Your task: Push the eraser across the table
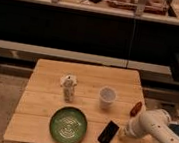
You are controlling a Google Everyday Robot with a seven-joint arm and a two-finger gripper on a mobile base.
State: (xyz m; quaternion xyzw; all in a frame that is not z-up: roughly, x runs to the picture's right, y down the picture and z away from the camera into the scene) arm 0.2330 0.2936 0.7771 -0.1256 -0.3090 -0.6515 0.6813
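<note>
The eraser (108, 133), a flat black slab, lies on the light wooden table (43, 99) near its front right, just right of the green plate (68, 125). My white arm reaches in from the right. The gripper (122, 134) sits low at the table's front right, close to the eraser's right side.
A white cup (107, 97) stands behind the eraser. A small reddish-brown oblong object (136, 108) lies near the right edge. A crumpled white object (69, 86) stands left of centre. A dark shelf unit runs along the back.
</note>
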